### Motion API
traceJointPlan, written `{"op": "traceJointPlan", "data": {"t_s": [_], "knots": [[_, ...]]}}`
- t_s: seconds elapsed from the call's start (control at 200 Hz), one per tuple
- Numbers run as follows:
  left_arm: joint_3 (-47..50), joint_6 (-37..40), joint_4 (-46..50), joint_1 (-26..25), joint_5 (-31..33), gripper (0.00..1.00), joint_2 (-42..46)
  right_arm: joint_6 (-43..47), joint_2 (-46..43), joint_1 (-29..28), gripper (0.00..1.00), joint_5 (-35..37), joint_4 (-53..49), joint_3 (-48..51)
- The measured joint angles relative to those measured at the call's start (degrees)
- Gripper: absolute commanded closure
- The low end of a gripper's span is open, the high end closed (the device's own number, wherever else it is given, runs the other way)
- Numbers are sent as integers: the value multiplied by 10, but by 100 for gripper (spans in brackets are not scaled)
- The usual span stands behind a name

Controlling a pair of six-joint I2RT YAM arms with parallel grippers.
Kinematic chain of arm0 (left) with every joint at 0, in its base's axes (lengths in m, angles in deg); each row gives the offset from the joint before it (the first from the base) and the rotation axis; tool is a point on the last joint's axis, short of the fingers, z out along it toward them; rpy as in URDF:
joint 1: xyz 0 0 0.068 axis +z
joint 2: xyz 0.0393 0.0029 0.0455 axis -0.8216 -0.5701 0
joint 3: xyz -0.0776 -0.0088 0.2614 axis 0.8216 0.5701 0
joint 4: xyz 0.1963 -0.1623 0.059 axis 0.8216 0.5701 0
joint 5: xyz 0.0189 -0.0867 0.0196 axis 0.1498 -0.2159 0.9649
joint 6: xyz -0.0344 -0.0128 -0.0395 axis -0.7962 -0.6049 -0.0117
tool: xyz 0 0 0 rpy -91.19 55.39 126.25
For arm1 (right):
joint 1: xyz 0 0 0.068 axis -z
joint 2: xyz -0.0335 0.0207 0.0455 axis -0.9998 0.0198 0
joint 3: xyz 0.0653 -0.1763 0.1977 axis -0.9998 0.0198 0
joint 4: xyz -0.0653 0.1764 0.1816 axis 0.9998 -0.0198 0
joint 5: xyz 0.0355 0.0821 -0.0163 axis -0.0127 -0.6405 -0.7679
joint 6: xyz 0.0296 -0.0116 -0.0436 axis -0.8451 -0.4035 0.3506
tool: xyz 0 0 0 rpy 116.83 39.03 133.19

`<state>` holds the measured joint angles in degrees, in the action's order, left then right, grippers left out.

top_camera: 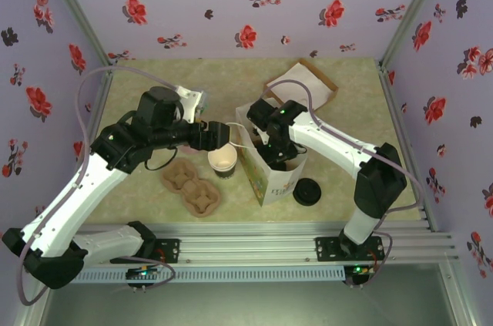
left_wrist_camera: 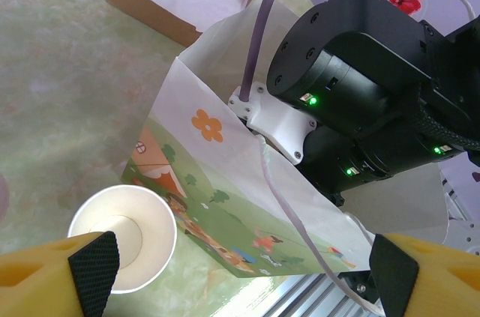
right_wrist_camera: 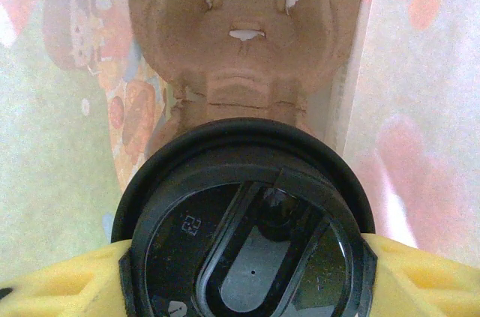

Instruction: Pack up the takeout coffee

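Observation:
My right gripper (right_wrist_camera: 247, 283) reaches down into the printed paper bag (top_camera: 266, 176) and is shut on the takeout coffee (right_wrist_camera: 247, 219). Its yellow fingers (right_wrist_camera: 420, 279) press both sides of the round black lid. Under the cup, a brown pulp carrier (right_wrist_camera: 247, 40) lies in the bottom of the bag. In the top view the right gripper (top_camera: 276, 156) is sunk in the bag's mouth. My left gripper (left_wrist_camera: 244, 272) is wide open beside the bag's near wall (left_wrist_camera: 225, 204) and holds nothing. A lidless paper cup (left_wrist_camera: 124, 238) stands just by its left finger (left_wrist_camera: 90, 264).
The lidless cup (top_camera: 223, 159) stands left of the bag. One pulp cup carrier lies near the front left. A loose black lid (top_camera: 306, 191) rests right of the bag. A brown box (top_camera: 304, 83) with white paper sits at the back.

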<state>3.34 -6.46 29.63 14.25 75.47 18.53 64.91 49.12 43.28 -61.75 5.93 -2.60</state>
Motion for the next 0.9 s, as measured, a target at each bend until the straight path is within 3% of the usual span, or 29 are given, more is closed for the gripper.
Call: {"op": "traceJointPlan", "data": {"t_s": [0.9], "knots": [[0,0,0,0,0,10,0,-2,-5,2,27,0,8,6]]}}
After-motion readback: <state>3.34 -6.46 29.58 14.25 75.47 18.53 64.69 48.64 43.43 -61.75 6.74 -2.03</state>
